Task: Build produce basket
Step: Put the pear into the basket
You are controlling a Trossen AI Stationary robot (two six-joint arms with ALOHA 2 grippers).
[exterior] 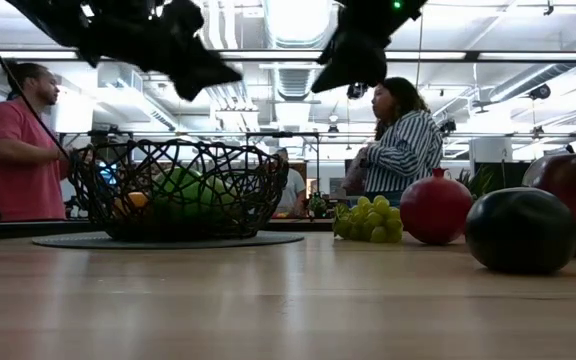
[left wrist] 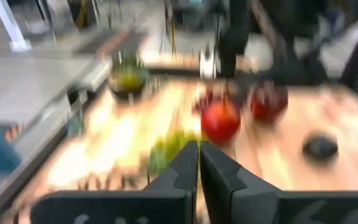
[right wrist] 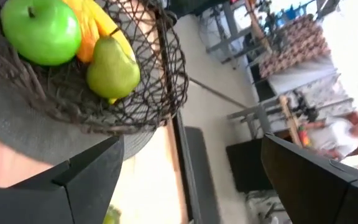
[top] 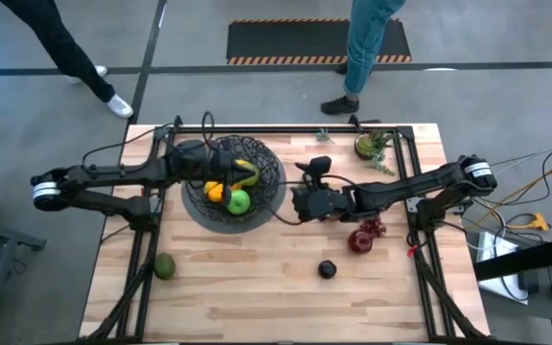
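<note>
Green, an avocado (top: 164, 265) lay near the table's (top: 257, 297) left front. The left gripper (top: 202, 156), clenched empty, hung over the basket (top: 266, 172), which held a green apple (top: 239, 201), orange piece (top: 216, 192), banana (top: 245, 172) and pear (right wrist: 112, 71). Just right of it the right gripper (top: 298, 204) stood released. Farther right sat red fruit (top: 360, 240) and a black fruit (top: 327, 270).

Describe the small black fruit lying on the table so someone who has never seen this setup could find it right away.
Start at the large round black wire-mesh basket on the pale wooden table, then move toward the table's near edge on the right arm's side. There, alone on bare wood just below the dark red fruit cluster, lies the small round black fruit. It is the only black piece, darker and smaller than its red neighbours.
</note>
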